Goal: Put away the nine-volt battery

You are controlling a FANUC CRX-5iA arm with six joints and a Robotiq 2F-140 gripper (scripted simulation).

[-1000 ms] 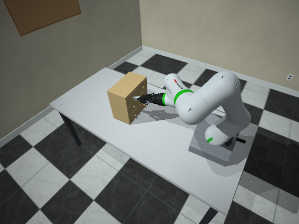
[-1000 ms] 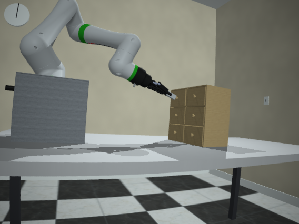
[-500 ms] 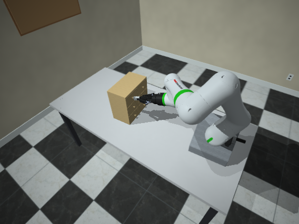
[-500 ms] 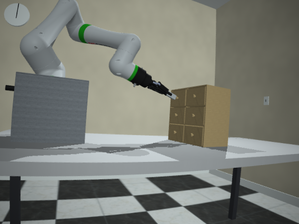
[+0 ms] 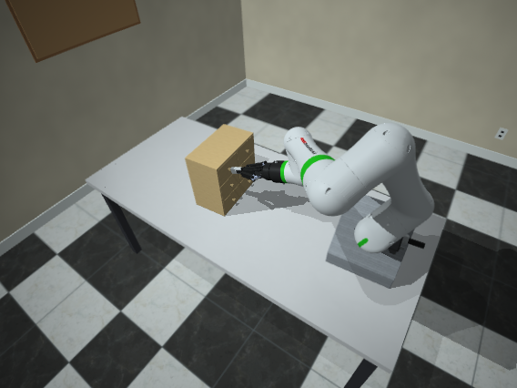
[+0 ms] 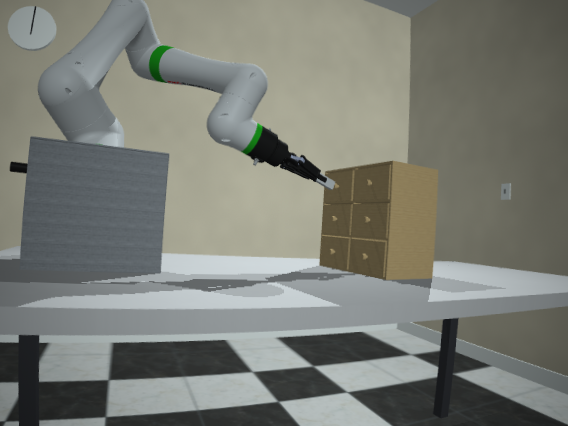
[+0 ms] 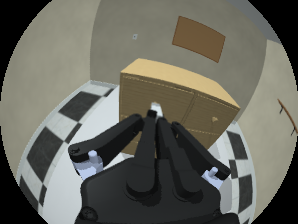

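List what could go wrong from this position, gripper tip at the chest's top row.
1. The shut gripper presses its tip at the top drawer on the arm's side, high on the chest. Pushing further there may slide or tip the chest beyond its allowed shift.
2. The tip sits at the small knob; it may glance off sideways and leave the drawer not fully in.
3. No battery shows in any view, so finding it may take extra moves.
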